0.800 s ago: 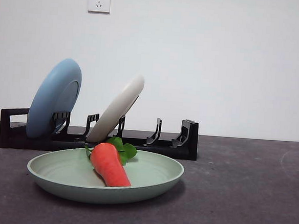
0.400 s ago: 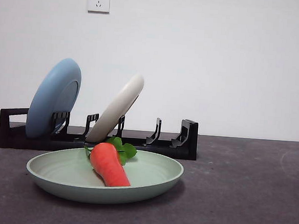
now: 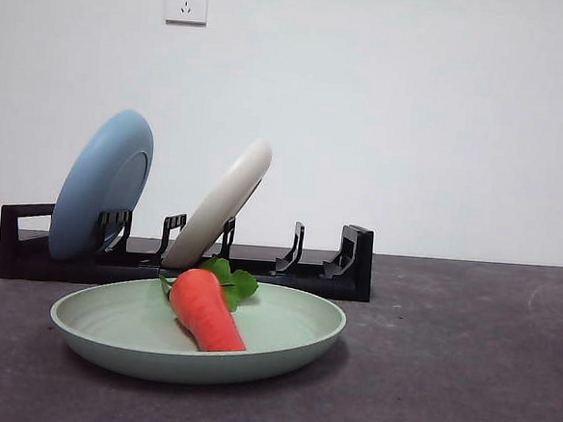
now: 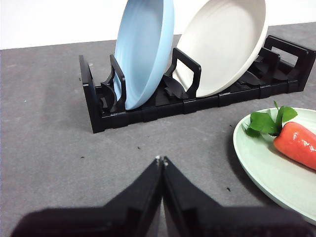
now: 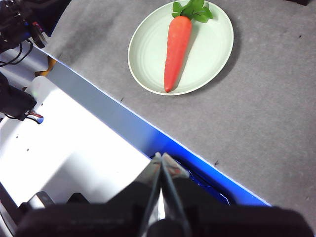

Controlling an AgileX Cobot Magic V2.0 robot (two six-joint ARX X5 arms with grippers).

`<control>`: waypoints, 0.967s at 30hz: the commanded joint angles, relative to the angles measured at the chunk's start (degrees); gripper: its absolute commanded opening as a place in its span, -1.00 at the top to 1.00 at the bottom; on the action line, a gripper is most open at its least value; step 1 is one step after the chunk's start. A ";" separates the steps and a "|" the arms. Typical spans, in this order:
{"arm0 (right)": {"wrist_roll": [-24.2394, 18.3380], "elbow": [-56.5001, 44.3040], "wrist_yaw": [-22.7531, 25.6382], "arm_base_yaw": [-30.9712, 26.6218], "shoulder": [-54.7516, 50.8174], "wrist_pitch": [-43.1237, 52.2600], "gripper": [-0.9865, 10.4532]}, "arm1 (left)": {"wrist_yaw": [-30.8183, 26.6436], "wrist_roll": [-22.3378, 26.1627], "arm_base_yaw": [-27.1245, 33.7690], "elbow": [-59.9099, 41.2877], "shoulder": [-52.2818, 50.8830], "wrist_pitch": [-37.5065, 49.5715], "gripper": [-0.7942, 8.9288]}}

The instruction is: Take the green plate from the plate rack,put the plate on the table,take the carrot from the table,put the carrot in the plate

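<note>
The green plate (image 3: 282, 341) lies flat on the dark grey table (image 3: 463, 378), low and left of centre in the front view, with the carrot (image 3: 205, 309) resting inside it, its green leaves toward the plate rack (image 3: 350, 264) and its tip toward the camera; the rack stands just behind the plate, across the left half of the frame, apart from it; a light blue plate (image 3: 102, 184) leans in the slots near the rack's left end, and a cream-white plate (image 3: 222, 205) leans beside it further right, both tilted to the right; two wall sockets (image 3: 187, 2) sit high on the white wall, one at upper left and one at the upper right corner; neither arm shows in the front view; the left end effector (image 4: 161, 160) hangs above bare table with its jaws clenched together on nothing, the rack and the plate's edge in its sight; the right end effector (image 5: 161, 157) is likewise pressed closed and empty, over the table's blue-lit edge, well apart from the plate and carrot.
</note>
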 commanded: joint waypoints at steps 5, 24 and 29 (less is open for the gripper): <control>-8.68 -0.90 5.92 -8.66 -2.60 4.57 0.82 | -0.20 -0.33 0.17 -0.79 -0.28 0.22 0.84; -17.49 -43.39 -7.21 -49.57 -32.06 50.45 0.83 | -0.22 -0.35 0.17 -0.79 -0.28 0.20 0.84; -17.40 -51.87 -7.32 -49.55 -35.76 55.76 0.82 | -0.22 -0.33 0.17 -0.79 -0.28 0.20 0.84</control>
